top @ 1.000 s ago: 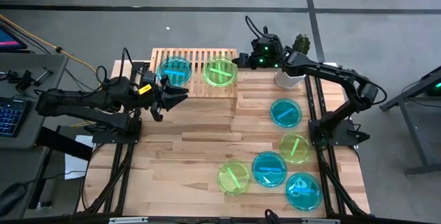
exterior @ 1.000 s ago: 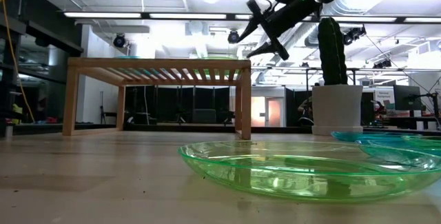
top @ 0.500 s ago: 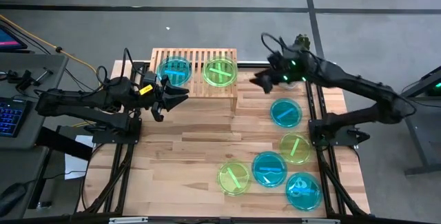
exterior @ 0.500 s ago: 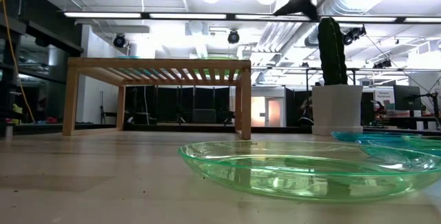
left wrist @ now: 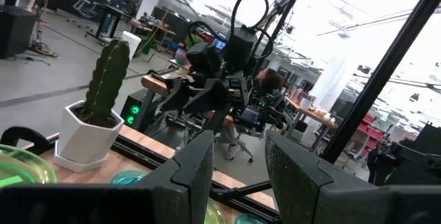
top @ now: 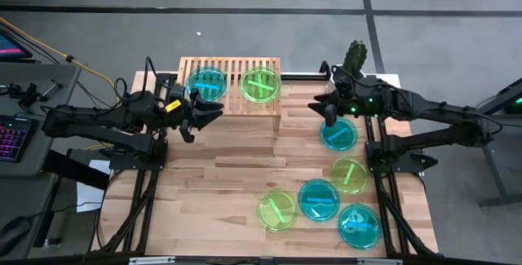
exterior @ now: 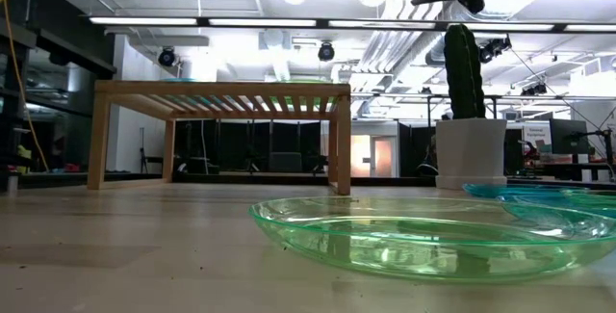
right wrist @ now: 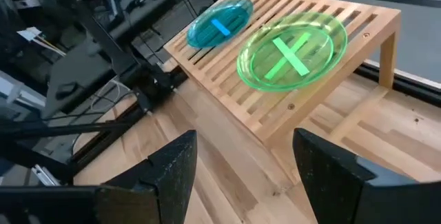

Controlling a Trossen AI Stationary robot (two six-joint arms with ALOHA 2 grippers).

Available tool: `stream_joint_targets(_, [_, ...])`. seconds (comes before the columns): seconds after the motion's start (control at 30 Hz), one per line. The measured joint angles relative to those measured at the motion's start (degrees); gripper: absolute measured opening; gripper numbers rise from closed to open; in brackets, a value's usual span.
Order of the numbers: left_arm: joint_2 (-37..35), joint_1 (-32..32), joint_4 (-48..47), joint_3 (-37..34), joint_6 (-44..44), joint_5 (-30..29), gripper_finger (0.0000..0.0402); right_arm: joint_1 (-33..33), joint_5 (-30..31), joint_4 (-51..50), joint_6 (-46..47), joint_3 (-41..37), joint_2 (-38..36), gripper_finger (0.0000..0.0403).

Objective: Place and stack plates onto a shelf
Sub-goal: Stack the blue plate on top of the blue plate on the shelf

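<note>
The light-wood shelf (top: 232,100) stands at the table's far edge; its legs show in the low view (exterior: 342,144). A blue plate (top: 205,82) and a yellow-green plate (top: 261,85) lie side by side on its slats, as the right wrist view also shows, with the blue plate (right wrist: 219,23) beside the green plate (right wrist: 292,52). My right gripper (top: 320,108) (right wrist: 244,148) hangs open and empty above the table, just right of the shelf and beside a blue plate (top: 338,134). My left gripper (top: 214,112) (left wrist: 240,145) waits open at the shelf's near-left corner.
Further plates lie on the table's right and near part: green (top: 349,174), blue (top: 318,199), green (top: 276,209) and blue (top: 359,225). A potted cactus (top: 352,57) (exterior: 469,111) stands at the far right corner. Bare wood (top: 212,175) fills the table's left half.
My right gripper has drawn away from the shelf's right end, swinging toward the table's right and near edges until it hangs by the blue plate right of the shelf. In the low view it has moved up and to the right. The plates and my left arm have stayed still.
</note>
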Motion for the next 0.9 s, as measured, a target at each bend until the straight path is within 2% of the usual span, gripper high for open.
stream_joint_targets(0.13, [0.0, 0.0, 0.0, 0.0, 0.0, 0.0, 0.0121, 0.0, 0.0, -3.5, 3.6, 0.0, 1.3, 0.0222])
stream_joint_targets(0.37, [0.0, 0.0, 0.0, 0.0, 0.0, 0.0, 0.0121, 3.7, -1.7, -29.1, 15.3, 0.0, 9.9, 0.0211])
stream_joint_targets(0.5, [0.0, 0.0, 0.0, 0.0, 0.0, 0.0, 0.0121, 7.5, 0.4, -38.2, 19.5, 0.0, 17.9, 0.0203])
stream_joint_targets(0.7, [0.0, 0.0, 0.0, 0.0, 0.0, 0.0, 0.0121, 10.7, 3.0, -34.9, 21.6, 0.0, 29.8, 0.0199])
stream_joint_targets(0.9, [0.0, 0.0, 0.0, 0.0, 0.0, 0.0, 0.0121, 9.9, 5.4, -36.2, 20.0, 0.0, 40.7, 0.0199])
